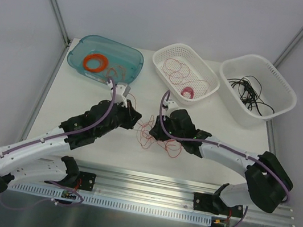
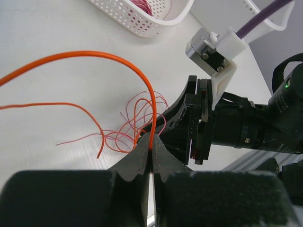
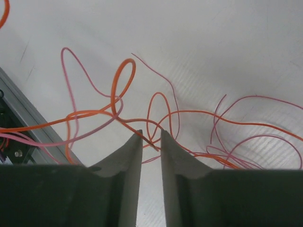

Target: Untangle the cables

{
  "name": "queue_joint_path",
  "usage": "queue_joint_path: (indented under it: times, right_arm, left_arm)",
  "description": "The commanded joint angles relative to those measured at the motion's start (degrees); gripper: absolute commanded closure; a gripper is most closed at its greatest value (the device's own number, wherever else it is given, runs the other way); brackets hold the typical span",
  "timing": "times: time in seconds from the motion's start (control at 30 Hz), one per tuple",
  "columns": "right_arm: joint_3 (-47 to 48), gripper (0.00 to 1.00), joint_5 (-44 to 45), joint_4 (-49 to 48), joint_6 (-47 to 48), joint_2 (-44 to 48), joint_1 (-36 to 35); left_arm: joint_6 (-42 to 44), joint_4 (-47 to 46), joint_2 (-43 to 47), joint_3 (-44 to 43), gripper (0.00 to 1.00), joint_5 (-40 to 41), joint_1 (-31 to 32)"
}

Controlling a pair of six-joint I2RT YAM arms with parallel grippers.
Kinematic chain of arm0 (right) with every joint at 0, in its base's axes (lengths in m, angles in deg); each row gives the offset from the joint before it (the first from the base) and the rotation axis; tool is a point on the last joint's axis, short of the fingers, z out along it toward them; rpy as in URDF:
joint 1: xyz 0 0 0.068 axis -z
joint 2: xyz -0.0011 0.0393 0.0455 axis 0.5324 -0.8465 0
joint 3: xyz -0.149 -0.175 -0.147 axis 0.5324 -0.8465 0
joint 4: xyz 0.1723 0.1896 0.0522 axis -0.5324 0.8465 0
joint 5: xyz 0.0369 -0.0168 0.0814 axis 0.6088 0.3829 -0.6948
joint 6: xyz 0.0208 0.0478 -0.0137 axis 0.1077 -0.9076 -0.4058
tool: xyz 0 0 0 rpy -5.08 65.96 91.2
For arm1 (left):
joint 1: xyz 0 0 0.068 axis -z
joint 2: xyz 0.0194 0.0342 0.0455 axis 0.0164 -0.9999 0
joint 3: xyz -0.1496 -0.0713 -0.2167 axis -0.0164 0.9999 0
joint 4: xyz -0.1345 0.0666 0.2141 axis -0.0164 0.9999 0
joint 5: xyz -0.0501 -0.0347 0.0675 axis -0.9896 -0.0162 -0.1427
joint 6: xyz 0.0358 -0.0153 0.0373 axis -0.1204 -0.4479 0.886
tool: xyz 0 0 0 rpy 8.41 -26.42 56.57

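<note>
Nearest me, in the middle of the surface, the tangle of red and orange cables lies between the two arms. The left fingers are pressed together on one orange strand, which arcs up springily from the pinch. The right fingers stand a narrow gap apart, with a strand crossing at their tips, unclamped as far as I can see. These wires look light, springy and slippery, so I would grip a free run just outside a crossing, never the knot. Farther back, red loops lie in the middle basket and black cables in the right basket.
</note>
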Motion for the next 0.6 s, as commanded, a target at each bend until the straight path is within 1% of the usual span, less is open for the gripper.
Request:
queue_joint_path:
  times: [0.0, 0.07, 0.1, 0.13, 0.2, 0.23, 0.3, 0.33, 0.37, 0.43, 0.47, 0.53, 0.57]
  right_arm:
    - [-0.35, 0.78, -0.79, -3.04, 1.32, 1.11, -0.27]
    - [-1.06, 0.87, -0.26, -1.28, 1.67, 2.52, -0.27]
    - [-1.23, 0.96, 0.00, -0.32, 2.11, 4.18, -0.27]
    - [-1.67, 0.99, 0.79, 1.78, 2.46, 5.07, -0.27]
    - [-2.20, 0.99, 1.58, 3.99, 3.34, 8.31, -0.27]
    - [-2.55, 0.99, 2.54, 6.35, 3.78, 9.54, -0.19]
    - [-3.34, 0.99, 3.34, 8.82, 4.92, 11.83, 0.08]
    - [-3.69, 0.99, 3.69, 10.40, 5.36, 14.54, 0.43]
    - [-4.30, 0.99, 3.61, 12.16, 5.62, 15.87, 0.86]
    - [-4.66, 0.99, 2.47, 15.58, 6.94, 19.81, 2.09]
    - [-4.66, 0.99, 1.94, 16.82, 7.55, 21.23, 2.53]
    - [-4.57, 0.99, 0.80, 20.24, 9.04, 23.69, 4.28]
    - [-4.49, 0.99, 0.36, 21.30, 9.58, 26.40, 4.90]
  left_arm:
    - [0.89, 0.94, 1.56, -3.27, 1.00, 4.91, 0.42]
    - [2.55, 2.25, 1.48, -3.97, 1.00, 6.50, 0.15]
    - [3.18, 2.69, 1.56, -4.24, 1.00, 7.47, -0.11]
    - [3.70, 3.39, 1.56, -4.50, 1.00, 9.22, -1.16]
    - [4.67, 5.59, 1.74, -4.85, 1.00, 10.11, -3.18]
    - [4.94, 6.29, 1.74, -5.20, 1.00, 9.59, -6.41]
    - [5.46, 7.87, 2.09, -5.47, 1.00, 8.45, -10.46]
    - [5.73, 8.32, 2.09, -5.73, 1.00, 7.48, -12.48]
    - [5.99, 9.11, 2.18, -6.00, 1.00, 7.13, -16.51]
    - [7.83, 10.33, 1.92, -6.96, 1.00, 6.77, -19.70]
    - [8.45, 10.78, 1.22, -7.40, 1.00, 6.77, -22.50]
    - [9.59, 12.09, 0.51, -8.80, 1.00, 7.12, -24.88]
    - [10.64, 12.36, -0.27, -9.25, 1.00, 6.86, -26.81]
